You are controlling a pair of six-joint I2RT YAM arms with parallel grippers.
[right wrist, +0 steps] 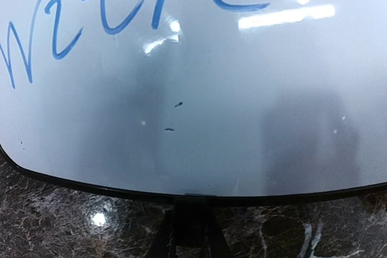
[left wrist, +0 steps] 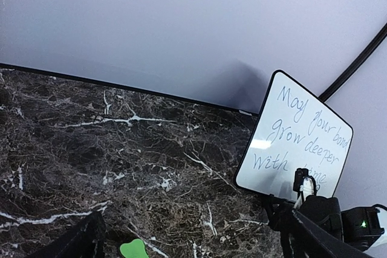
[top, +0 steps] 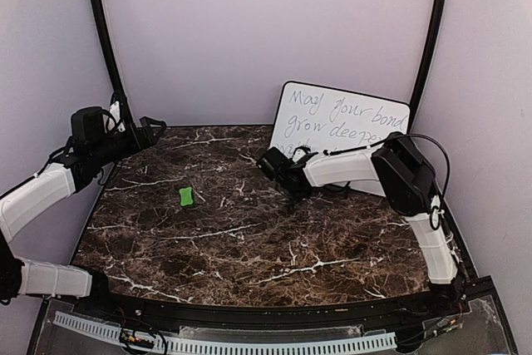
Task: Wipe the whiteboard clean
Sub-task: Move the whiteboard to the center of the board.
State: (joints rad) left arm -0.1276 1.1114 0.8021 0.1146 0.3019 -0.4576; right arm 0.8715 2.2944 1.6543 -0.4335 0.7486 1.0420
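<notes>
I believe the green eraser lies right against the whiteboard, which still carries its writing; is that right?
Not quite: the green eraser lies on the table well left of the whiteboard, apart from it, as the top external view shows. The writing is still there.

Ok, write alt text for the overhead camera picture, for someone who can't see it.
A whiteboard with handwritten marker words stands at the back right of a dark marble table. The right hand, shut, is near its lower left corner; the left hand hangs open at far left, and a small green eraser lies between them.
</notes>
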